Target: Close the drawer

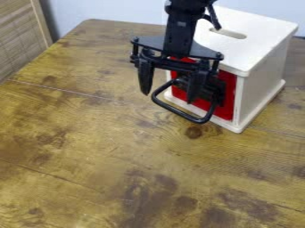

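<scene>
Box (256, 55) sits on tabletop (107, 151), far-right area, near rear edge. Slot (226, 35) is in box top. Drawer (201, 89) is set in box's front-left face, w/ loop handle (183, 109) projecting fwd-left over tabletop. Tool (167, 82) hangs directly in front of drawer, above handle, fingers pointing down; arm rises behind it, overlapping box's left top corner. Contact btwn tool & drawer: cannot tell.

I saw my black, two-fingered metal gripper (172, 80) hanging from the black arm (185, 22), which came down from the top edge. Its fingers (145, 78) pointed straight down and stood spread wide apart, with nothing between them.
</scene>
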Tool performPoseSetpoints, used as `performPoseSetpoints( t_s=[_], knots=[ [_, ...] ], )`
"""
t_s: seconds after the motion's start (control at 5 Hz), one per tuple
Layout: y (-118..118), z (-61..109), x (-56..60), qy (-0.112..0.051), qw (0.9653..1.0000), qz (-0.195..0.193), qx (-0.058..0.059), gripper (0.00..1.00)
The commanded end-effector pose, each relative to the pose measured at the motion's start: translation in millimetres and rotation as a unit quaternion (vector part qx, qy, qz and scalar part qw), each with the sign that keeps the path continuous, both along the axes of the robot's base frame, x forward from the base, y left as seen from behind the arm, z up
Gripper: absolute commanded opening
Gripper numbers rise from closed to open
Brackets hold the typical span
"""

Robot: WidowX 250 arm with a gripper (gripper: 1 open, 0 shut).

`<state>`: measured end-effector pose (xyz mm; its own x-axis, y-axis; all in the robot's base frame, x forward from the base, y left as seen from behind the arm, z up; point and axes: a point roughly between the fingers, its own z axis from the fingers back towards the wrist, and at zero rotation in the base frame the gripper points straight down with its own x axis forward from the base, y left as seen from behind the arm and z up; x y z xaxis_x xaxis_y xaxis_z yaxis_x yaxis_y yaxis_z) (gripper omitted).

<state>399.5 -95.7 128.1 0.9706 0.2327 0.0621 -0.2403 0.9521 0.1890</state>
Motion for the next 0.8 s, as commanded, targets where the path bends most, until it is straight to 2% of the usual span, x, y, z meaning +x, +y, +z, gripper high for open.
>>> performPoseSetpoints(
  t_s=[0.0, 0.2, 0.4, 0.6],
  knots=[
    [2.5, 36.9, 1.2, -0.040, 0.9990, -0.018, -0.007, 1.00],
    [13.9, 44.2, 3.3, -0.041, 0.9989, -0.022, -0.007, 1.00],
    [29.8, 46.7, -7.7, -0.040, 0.9991, -0.013, -0.006, 1.00],
    [38.1, 51.4, -16.4, -0.049, 0.9983, -0.027, -0.012, 1.00]
  ],
)
